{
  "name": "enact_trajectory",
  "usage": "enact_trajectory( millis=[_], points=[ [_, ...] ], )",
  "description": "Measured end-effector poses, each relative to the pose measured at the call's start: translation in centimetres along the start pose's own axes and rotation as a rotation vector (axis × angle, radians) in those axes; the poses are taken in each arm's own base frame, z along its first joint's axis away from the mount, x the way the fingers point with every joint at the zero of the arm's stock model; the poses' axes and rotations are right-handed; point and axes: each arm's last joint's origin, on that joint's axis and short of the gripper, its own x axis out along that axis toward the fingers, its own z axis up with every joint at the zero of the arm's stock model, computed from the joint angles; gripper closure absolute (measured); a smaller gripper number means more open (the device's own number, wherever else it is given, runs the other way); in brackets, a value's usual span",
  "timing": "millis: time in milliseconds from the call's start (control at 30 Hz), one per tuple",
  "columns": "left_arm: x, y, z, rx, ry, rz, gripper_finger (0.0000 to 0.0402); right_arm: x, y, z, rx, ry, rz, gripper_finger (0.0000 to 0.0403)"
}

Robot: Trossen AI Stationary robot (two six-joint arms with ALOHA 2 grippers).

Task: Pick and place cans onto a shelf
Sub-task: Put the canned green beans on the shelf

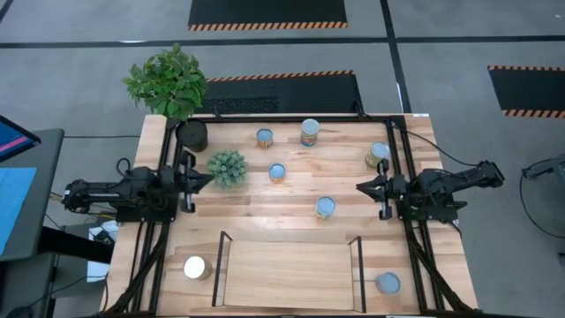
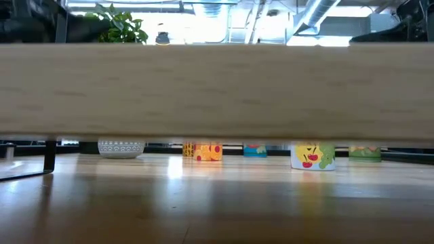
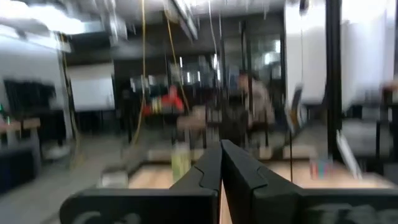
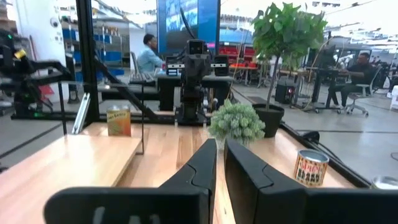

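Note:
Several cans stand upright on the wooden table: (image 1: pixel 266 137), (image 1: pixel 310 132), (image 1: pixel 277 171), (image 1: pixel 325 208), (image 1: pixel 377 155), one near the front right corner (image 1: pixel 387 283) and a white-topped one (image 1: pixel 195 268) left of the shelf. The shelf (image 1: pixel 287 274), a light board between dark brackets, stands at the near edge. My left gripper (image 1: pixel 207 179) is shut at the left side, level, beside a small green plant. My right gripper (image 1: pixel 360 187) hovers at the right side, its fingers (image 4: pixel 208 163) apart by a narrow gap with nothing between them. Both are clear of the cans.
A leafy plant in a black pot (image 1: pixel 192 134) stands at the far left corner, and a small green plant (image 1: pixel 228 168) in a white pot sits just ahead of my left gripper. In the low view the shelf board (image 2: pixel 217 88) partly hides the arms. People sit beyond the table.

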Motion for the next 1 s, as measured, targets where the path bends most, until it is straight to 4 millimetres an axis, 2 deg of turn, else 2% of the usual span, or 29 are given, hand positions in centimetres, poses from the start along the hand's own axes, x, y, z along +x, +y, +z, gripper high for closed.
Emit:
enact_trajectory(
  millis=[133, 1000],
  points=[
    [-0.2, -0.1, -1.8, 0.018, 0.190, -0.018, 0.0402, 0.0, 0.0, -0.4, -0.015, 0.044, 0.004, 0.0344],
    [0.0, -0.2, -2.0, 0.015, 0.214, -0.044, 0.0401, 0.0, 0.1, -0.8, -0.031, 0.087, 0.010, 0.0344]
  ],
)
